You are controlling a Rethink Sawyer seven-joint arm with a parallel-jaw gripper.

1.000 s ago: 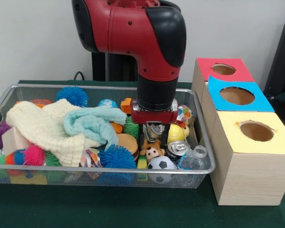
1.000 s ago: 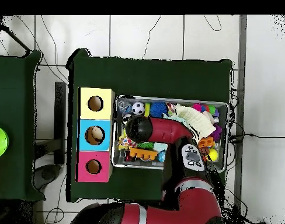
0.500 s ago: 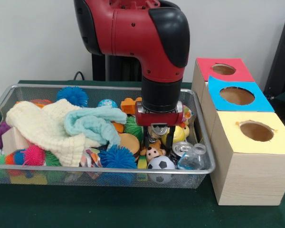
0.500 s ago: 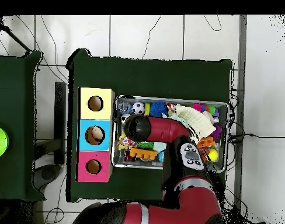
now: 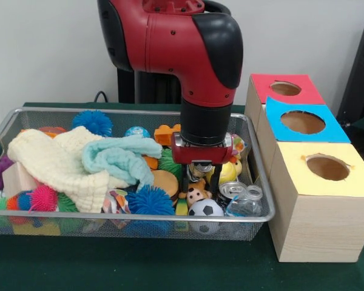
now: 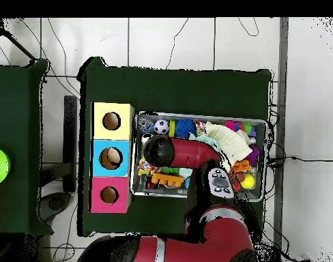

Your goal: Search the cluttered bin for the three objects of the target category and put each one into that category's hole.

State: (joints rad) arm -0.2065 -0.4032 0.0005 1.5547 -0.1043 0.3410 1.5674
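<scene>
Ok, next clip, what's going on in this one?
A red Sawyer arm reaches down into a wire mesh bin packed with toys, spiky balls and cloths. Its gripper sits low at the bin's box-side end, just above a small stuffed animal, a soccer ball and a can. Whether it holds anything can't be told. Beside the bin stand three boxes with holes, topped red, blue and yellow.
</scene>
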